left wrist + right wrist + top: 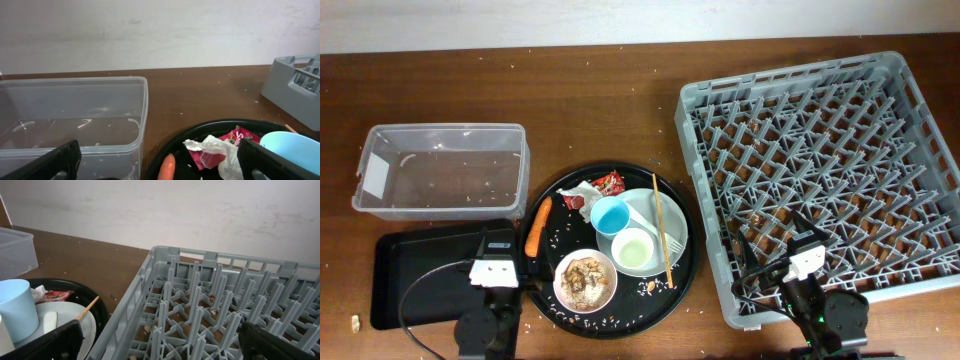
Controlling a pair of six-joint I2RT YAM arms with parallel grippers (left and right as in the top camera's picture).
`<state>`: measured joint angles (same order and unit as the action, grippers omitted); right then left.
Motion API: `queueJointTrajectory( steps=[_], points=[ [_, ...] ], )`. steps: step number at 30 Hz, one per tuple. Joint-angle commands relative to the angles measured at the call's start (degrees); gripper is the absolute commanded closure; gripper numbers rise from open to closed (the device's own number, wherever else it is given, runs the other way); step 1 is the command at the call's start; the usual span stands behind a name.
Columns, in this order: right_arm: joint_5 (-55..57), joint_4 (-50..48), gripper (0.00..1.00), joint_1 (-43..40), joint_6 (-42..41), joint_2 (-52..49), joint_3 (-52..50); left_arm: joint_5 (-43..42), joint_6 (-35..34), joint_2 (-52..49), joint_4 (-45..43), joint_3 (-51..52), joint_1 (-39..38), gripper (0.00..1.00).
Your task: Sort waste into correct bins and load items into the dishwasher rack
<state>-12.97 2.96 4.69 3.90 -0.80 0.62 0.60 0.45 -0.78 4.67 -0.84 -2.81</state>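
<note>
- The orange carrot [537, 226] lies along the left edge of the round black tray [630, 312], running near to far. In the left wrist view its tip shows low in the middle, just ahead of the left tool [159, 149].
- The crumpled white tissue [578, 195] and the small red snack wrapper [610, 183] lie touching on the far part of the round tray, ahead and to the right of the left tool.
- The light blue cup [611, 215] stands at the left edge of the pale plate [675, 215], with the small white cup [633, 250] just near of it. Wooden chopsticks [662, 230] lie across the plate to their right.
- The small white bowl [563, 285] holds brownish food scraps [585, 275] and sits at the near edge of the round tray, just right of the left tool.
- The clear tub [440, 130] stands far left, and the flat black tray [415, 285] lies just near of it.
- The left tool is over the right end of the flat black tray. Its fingers [55, 162] are spread wide and grip nothing.
- The right tool [161, 330] is over the near-left part of the grey dishwasher rack [790, 80], well apart from the dishes. Its fingers [280, 342] are spread wide, with nothing held.
- Rice grains dot the tabletop [620, 100].
</note>
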Motion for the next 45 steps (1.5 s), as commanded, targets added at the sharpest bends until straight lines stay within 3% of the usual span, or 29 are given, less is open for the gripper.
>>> queueJointTrajectory(
  steps=[1, 29, 30, 31, 32, 33, 34, 37, 40, 41, 44, 45],
  points=[
    [-0.5, 0.2, 0.01, -0.3, 0.2, 0.4, -0.3, -0.2, 0.3, 0.4, 0.1, 0.3, 0.3, 0.01],
    [-0.6, 0.1, 0.01, -0.3, 0.1, 0.4, -0.3, -0.3, 0.3, 0.4, 0.1, 0.3, 0.3, 0.01],
    [-3.1, -0.1, 0.01, -0.3, 0.1, 0.4, -0.3, -1.6, 0.3, 0.4, -0.1, 0.3, 0.3, 0.01],
    [-12.4, -2.2, 0.01, -0.3, -3.7, 0.4, -0.3, -9.8, 0.2, 0.4, -1.1, 0.3, 0.3, 0.01],
    [-18.3, -3.8, 0.01, -0.3, -14.3, 0.4, 1.1, -23.8, -0.6, 0.4, -5.9, 0.0, 0.3, 0.01],
    [-18.3, -1.1, 0.01, -0.3, -22.2, 0.4, 4.6, -25.3, -7.1, 0.4, -7.1, -2.6, 0.3, 0.0],
    [-18.3, 2.2, 0.01, -0.3, -24.3, 0.0, 9.4, -25.2, -8.0, -0.2, -5.9, -6.8, 0.3, 0.01],
    [-14.9, 22.9, 0.01, -0.3, -23.7, -11.0, 33.8, -21.8, -7.0, -11.9, 15.2, -28.0, 0.3, 0.01],
    [-7.8, 54.9, 0.01, -0.3, -11.5, -36.6, 65.8, -21.8, -6.1, -31.2, 33.9, -50.4, 0.3, 0.0],
    [-5.5, 61.1, 0.01, -0.3, -9.0, -43.3, 73.2, -21.8, -6.1, -39.3, 40.7, -59.1, 0.3, 0.01],
    [-12.2, 67.6, 0.01, -0.3, -9.2, -57.2, 80.9, -30.3, -6.8, -47.1, 42.9, -62.1, 0.2, 0.01],
    [-13.7, 69.7, 0.02, -0.2, -9.3, -60.0, 80.9, -26.0, -5.7, -51.4, 46.4, -62.1, -0.9, 0.01]
  ],
)
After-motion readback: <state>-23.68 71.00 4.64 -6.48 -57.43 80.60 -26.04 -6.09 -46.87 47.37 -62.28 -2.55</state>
